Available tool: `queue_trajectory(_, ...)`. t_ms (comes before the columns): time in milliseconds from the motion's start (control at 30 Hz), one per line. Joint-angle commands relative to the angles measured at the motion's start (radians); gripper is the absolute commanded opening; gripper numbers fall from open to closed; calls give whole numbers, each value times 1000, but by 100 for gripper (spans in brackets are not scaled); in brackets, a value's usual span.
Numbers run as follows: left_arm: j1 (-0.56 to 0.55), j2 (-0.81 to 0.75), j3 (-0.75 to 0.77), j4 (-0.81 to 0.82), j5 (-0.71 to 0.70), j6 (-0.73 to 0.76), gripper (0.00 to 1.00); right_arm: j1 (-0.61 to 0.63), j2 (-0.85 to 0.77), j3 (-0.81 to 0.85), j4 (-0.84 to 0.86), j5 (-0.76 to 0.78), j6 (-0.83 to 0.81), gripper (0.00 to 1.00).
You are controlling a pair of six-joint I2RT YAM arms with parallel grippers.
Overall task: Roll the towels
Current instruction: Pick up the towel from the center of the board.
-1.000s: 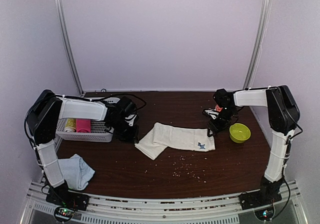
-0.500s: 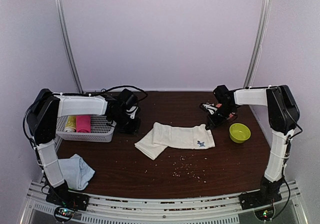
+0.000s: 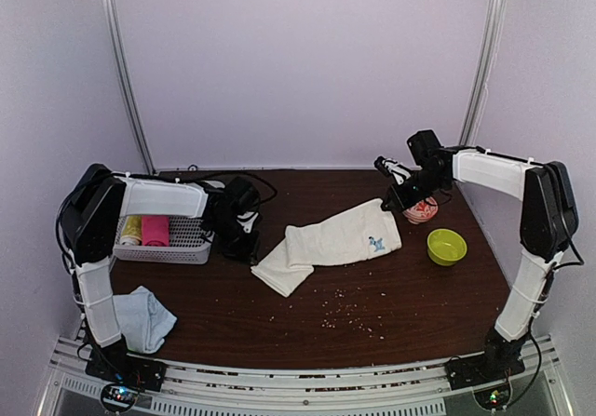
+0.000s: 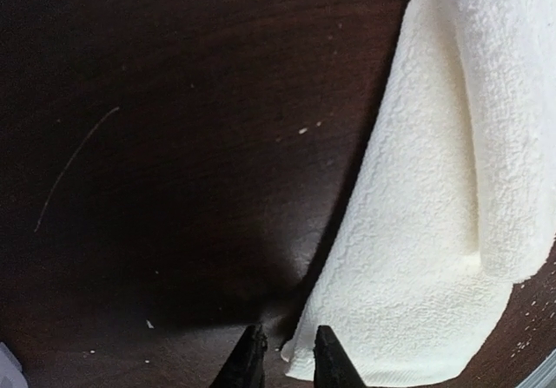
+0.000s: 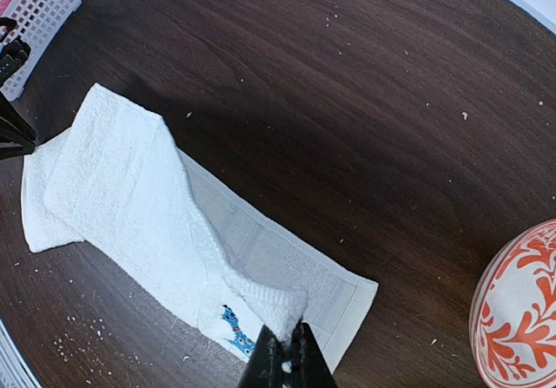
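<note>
The cream-white towel (image 3: 335,241) lies across the middle of the table, its left end folded over. My right gripper (image 3: 385,207) is shut on its far right corner and holds that corner raised; in the right wrist view the pinched fold (image 5: 278,305) rises into the right gripper (image 5: 287,358). My left gripper (image 3: 250,251) is low at the towel's left end. In the left wrist view the left gripper (image 4: 287,358) stands narrowly open, with the towel (image 4: 434,188) corner lying in the gap. The pale blue towel (image 3: 144,315) sits crumpled at the near left.
A white basket (image 3: 182,247) at the left holds a yellow and a pink cloth roll. A green bowl (image 3: 446,246) and a red-patterned bowl (image 3: 421,211) stand right of the towel, the patterned bowl (image 5: 521,310) close to my right gripper. Crumbs (image 3: 340,315) dot the tabletop.
My right gripper closed on the towel's right corner and lifted it up and back, swinging that end away. My left gripper's jaws parted a little at the towel's left end.
</note>
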Motion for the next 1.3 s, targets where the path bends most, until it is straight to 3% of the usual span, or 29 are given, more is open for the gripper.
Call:
queue_trajectory(0,-4,16,9,-17,32,21,23,-7,5,1,-6,-19,-9,0)
queue_trajectory(100,-5,21,11,-32,39,29,26,-8,1,-5,-4,-21,-13,0)
queue_trajectory(367,-8,0,2,-43,82,41,16,-7,16,-1,-4,-32,-11,0)
queue_trajectory(767,-12,-53,-37,-86,86,5,30,-7,21,2,-13,-40,-12,0)
queue_trajectory(1033,-18,-20,-18,-61,106,8,23,-7,44,25,-23,-54,-6,0)
queue_trajectory(1267,-19,-1,26,-55,101,21,5,-7,31,15,-20,-47,-7,0)
